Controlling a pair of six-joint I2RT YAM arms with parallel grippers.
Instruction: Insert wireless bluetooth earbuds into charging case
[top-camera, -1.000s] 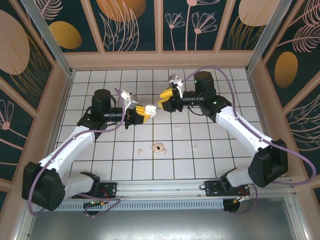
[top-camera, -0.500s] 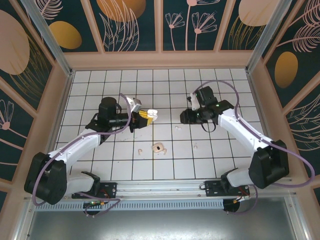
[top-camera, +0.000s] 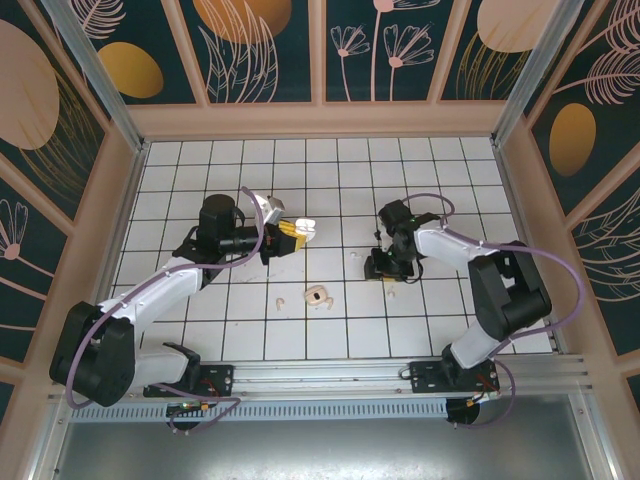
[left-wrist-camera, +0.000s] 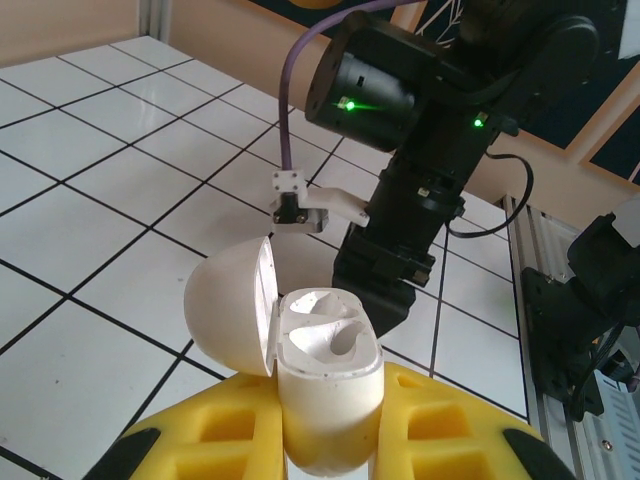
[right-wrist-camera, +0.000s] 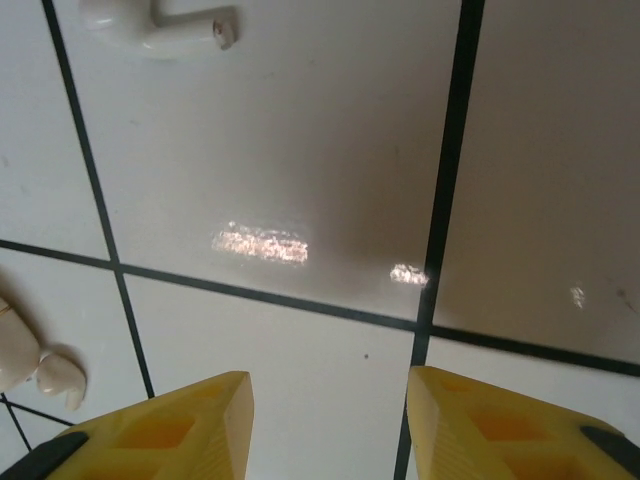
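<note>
My left gripper (top-camera: 288, 236) (left-wrist-camera: 325, 435) is shut on the white charging case (top-camera: 300, 229) (left-wrist-camera: 327, 385) and holds it above the tiles. The lid (left-wrist-camera: 228, 313) is swung open to the left and both sockets are empty. My right gripper (top-camera: 384, 268) (right-wrist-camera: 330, 405) points straight down, low over the floor, open with bare tile between its yellow fingers (right-wrist-camera: 205, 420). One earbud (right-wrist-camera: 155, 22) lies ahead of it and a pale piece (right-wrist-camera: 35, 362) sits at the left edge. From above, earbuds (top-camera: 355, 257) (top-camera: 393, 291) lie on either side of the right gripper.
A pale cluster (top-camera: 318, 296) and a small curved piece (top-camera: 281, 300) lie on the tiles in front of the centre. Wooden walls (top-camera: 320, 120) box in the tiled floor. The right arm's black wrist (left-wrist-camera: 395, 250) stands just beyond the case.
My right gripper has drawn back from the case and dropped to the tiles at centre right, now pointing down. The left gripper shifted slightly and still holds the open case.
</note>
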